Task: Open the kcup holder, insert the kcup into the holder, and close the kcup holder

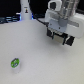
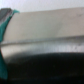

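White robot hand [image 1: 60,38], grip state unclear, hangs above the pale surface [image 1: 35,50]; small white green-topped kcup [image 1: 15,63] sits well apart.

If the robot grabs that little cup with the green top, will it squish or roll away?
The kcup looks like a small plastic pod, so it's probably light and fairly stiff, though hard squeezing might dent it. It stands upright on the table now. It's round, so if knocked over it would likely roll.
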### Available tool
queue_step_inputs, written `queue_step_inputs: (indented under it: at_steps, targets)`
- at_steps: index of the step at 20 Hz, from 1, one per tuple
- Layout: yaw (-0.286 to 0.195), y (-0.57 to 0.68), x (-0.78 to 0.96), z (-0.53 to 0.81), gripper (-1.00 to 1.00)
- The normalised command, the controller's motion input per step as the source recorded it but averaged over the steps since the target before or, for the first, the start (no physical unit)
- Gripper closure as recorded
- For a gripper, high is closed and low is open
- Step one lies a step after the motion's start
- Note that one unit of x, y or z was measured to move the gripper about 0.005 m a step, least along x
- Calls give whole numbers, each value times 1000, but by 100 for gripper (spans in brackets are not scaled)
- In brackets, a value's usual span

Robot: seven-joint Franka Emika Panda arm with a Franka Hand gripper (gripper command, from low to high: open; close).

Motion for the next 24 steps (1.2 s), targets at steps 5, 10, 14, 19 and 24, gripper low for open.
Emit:
queue_step_inputs:
  at_steps: [5, 10, 14, 19, 24]
  targets:
    - [-70, -306, 827, 171, -100]
    - [-106, -116, 602, 169, -100]
    - [-143, -228, 392, 275, -100]
    - [-164, -519, 294, 292, -100]
    - [-190, -665, 272, 186, -100]
